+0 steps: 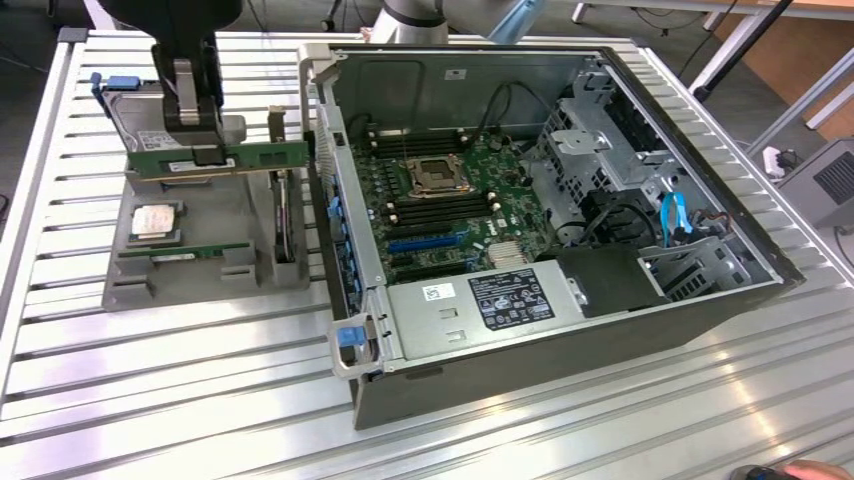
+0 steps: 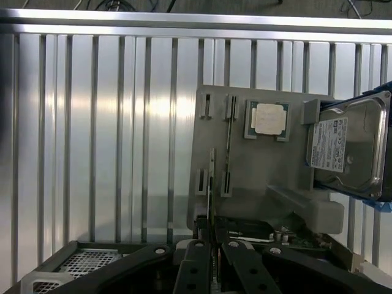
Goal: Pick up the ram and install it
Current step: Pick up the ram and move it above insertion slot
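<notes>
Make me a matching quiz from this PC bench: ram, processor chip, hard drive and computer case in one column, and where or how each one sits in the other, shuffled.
Things:
1. ram
2. processor chip
3. hard drive
4. computer case

Places or states:
A. lying open-sided on the slatted table
B. propped at one end of the gray holder
C. gripped in the end effector
D. flat in a recess of the gray holder

Pairs: 1-C, 2-D, 3-B, 4-A

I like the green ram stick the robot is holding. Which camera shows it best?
The exterior view: the ram shows its whole green side, clamped in the gripper. In the wrist view the ram is edge-on, a thin line.
</notes>
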{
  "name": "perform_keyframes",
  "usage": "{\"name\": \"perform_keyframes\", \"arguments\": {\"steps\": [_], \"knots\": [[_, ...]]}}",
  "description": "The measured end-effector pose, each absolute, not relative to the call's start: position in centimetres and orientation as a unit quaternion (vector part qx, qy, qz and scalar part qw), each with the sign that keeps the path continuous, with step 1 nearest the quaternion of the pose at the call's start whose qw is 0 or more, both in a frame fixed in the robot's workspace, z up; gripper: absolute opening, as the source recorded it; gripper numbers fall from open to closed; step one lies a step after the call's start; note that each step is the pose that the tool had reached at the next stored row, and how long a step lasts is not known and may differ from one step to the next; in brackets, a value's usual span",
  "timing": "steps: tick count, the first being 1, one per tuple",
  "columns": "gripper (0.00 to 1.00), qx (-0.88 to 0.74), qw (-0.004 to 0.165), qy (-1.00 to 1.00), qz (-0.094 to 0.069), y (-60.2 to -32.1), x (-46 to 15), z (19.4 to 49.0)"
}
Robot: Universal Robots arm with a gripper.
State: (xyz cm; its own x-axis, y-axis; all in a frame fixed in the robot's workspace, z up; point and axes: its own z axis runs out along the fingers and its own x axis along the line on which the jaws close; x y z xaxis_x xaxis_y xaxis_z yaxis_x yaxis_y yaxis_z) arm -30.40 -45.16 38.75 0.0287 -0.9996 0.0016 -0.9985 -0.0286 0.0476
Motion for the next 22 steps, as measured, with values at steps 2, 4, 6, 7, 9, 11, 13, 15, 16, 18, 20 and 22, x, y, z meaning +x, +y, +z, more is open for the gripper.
{"name": "perform_keyframes", "arguments": {"steps": [2,4,6,7,9,11,13,15,16,18,20,22], "knots": [[0.13,0.717,0.018,-0.697,-0.016,-45.2,-30.1,38.7],[0.13,0.717,0.018,-0.697,-0.016,-45.2,-29.9,38.7],[0.13,0.717,0.018,-0.697,-0.016,-45.2,-29.7,38.7],[0.13,0.717,0.018,-0.697,-0.016,-45.2,-29.6,38.7],[0.13,0.717,0.018,-0.697,-0.016,-45.2,-29.1,38.7],[0.13,0.717,0.018,-0.697,-0.016,-45.2,-28.7,38.7],[0.13,0.717,0.018,-0.697,-0.016,-45.2,-28.3,38.7],[0.13,0.717,0.018,-0.697,-0.016,-45.2,-28.0,38.7],[0.13,0.717,0.018,-0.697,-0.016,-45.2,-27.8,38.7],[0.13,0.717,0.018,-0.697,-0.016,-45.2,-27.6,38.7],[0.13,0.717,0.018,-0.697,-0.016,-45.2,-27.3,38.7],[0.13,0.717,0.018,-0.697,-0.016,-45.2,-27.0,38.7]]}}
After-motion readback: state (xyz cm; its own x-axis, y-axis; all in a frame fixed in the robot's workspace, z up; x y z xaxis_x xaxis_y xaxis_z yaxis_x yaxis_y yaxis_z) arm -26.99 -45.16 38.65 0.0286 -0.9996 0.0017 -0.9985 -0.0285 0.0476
